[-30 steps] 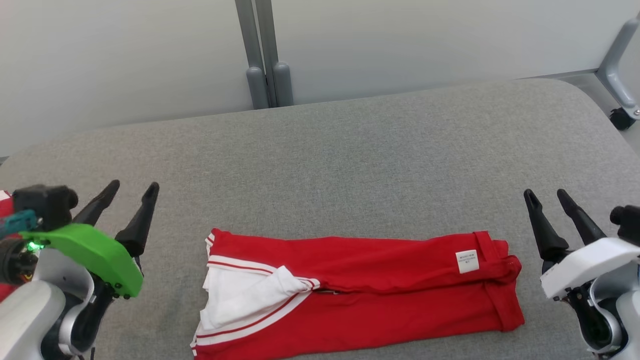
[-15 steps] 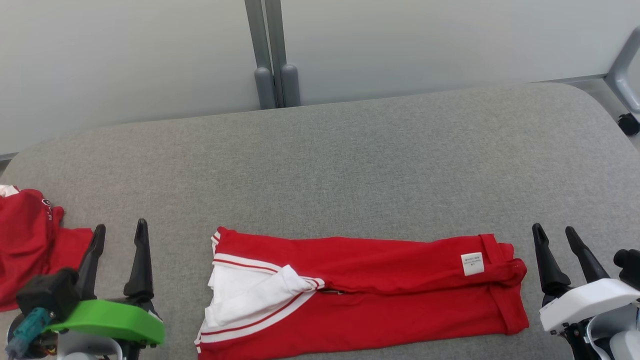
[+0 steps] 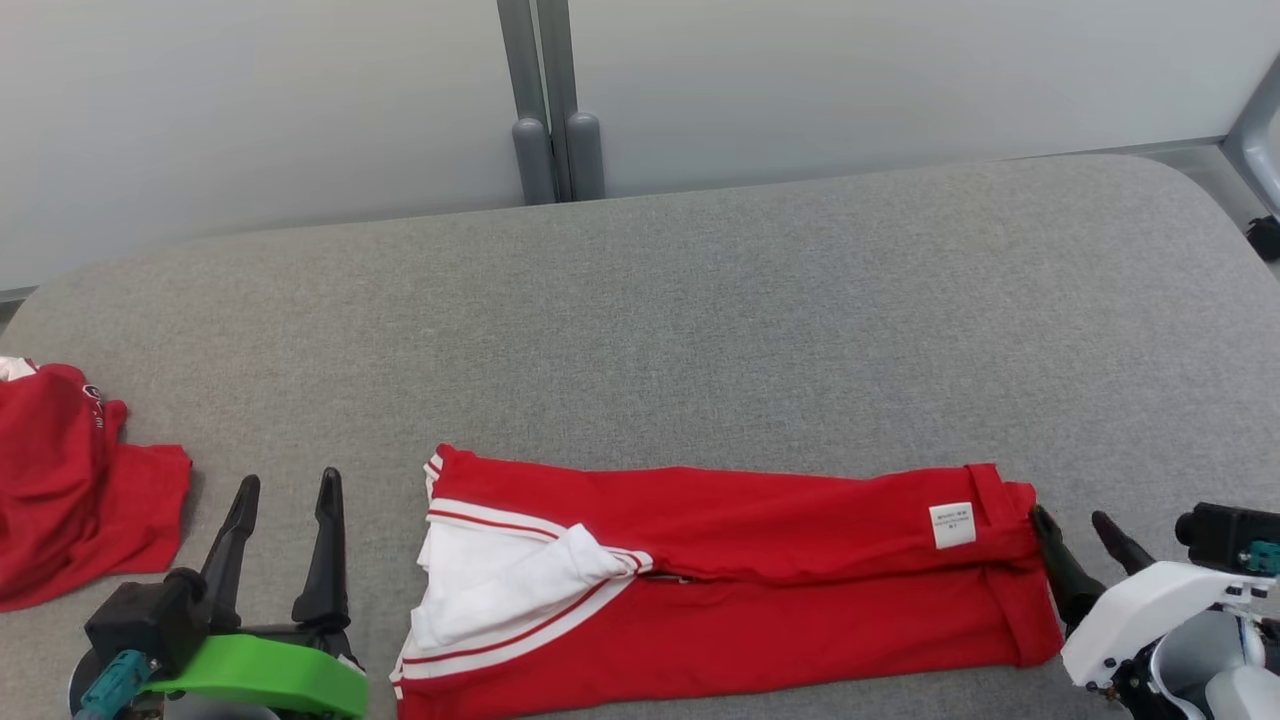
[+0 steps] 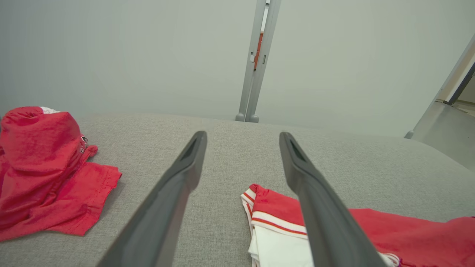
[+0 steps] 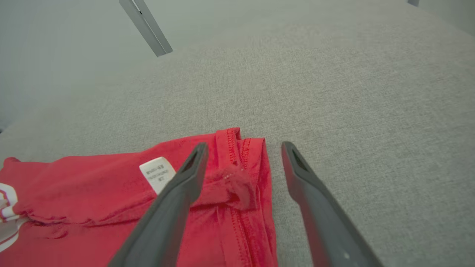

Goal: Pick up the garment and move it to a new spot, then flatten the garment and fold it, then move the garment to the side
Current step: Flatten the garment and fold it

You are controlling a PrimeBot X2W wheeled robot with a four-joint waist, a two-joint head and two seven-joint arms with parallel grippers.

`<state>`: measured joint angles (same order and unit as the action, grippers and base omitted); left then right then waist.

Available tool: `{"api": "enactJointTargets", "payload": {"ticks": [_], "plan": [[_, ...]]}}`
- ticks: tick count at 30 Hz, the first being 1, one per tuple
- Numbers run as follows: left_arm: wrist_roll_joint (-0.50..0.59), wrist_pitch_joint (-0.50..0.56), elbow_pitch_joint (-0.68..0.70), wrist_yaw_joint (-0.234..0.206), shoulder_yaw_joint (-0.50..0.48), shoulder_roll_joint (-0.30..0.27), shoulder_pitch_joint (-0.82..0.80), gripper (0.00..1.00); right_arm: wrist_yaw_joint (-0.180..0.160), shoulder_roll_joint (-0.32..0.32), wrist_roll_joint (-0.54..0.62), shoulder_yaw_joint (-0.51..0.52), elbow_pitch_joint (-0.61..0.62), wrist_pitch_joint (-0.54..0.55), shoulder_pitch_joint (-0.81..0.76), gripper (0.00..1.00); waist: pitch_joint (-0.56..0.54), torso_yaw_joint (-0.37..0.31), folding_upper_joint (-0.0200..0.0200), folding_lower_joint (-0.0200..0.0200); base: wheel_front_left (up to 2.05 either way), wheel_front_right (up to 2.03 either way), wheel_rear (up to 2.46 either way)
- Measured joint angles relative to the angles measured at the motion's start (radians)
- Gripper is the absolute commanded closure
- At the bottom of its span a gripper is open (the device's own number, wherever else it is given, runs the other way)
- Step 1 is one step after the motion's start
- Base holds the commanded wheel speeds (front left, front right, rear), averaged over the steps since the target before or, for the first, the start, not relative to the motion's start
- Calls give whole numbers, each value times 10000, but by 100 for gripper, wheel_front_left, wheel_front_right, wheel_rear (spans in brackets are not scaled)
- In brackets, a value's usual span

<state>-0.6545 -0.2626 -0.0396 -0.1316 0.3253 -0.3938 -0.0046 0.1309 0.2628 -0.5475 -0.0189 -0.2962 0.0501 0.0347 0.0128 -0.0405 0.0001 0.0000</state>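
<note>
On the grey cushioned surface (image 3: pixel 700 300), your folded red jersey (image 3: pixel 750 560) lies near the front edge; judge it soft, light and floppy. Both jaws stand wide: left gripper (image 3: pixel 290 477) beside the collar end, right gripper (image 3: pixel 1070 515) at the hem (image 3: pixel 1005 505). Pinch through all layers there.

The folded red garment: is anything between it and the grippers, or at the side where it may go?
Nothing visible blocks the folded garment: the left gripper is open beside its collar end, the right gripper open at its hem end. A crumpled red garment occupies the far left.
</note>
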Motion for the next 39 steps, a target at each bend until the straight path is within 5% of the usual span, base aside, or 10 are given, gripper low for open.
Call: {"api": "enactJointTargets", "payload": {"ticks": [13,21,22,24,33,39], "plan": [[324,15,-702,422,244,174,-546,0,0,-690,-380,401,-1975,3298,1399,0,386,220,0,0,0,0,0],[355,19,-959,512,360,215,-744,0,2,-984,-276,767,-2520,3868,1755,0,520,482,0,0,0,0,0],[355,17,-970,512,360,215,-749,0,-2,-997,-276,742,-2495,3808,1766,44,529,509,-1,0,0,0,0],[353,17,-988,520,374,215,-766,0,-4,-1016,-290,709,-2462,3605,1767,100,539,549,0,0,0,0,0],[337,17,-1016,476,318,215,-767,0,8,-631,-736,334,-1751,3091,1991,100,513,413,-1,0,0,0,0],[334,17,-1024,435,416,337,-762,0,8,445,-573,1058,-1666,3101,2135,100,421,260,0,0,0,0,0]]}}
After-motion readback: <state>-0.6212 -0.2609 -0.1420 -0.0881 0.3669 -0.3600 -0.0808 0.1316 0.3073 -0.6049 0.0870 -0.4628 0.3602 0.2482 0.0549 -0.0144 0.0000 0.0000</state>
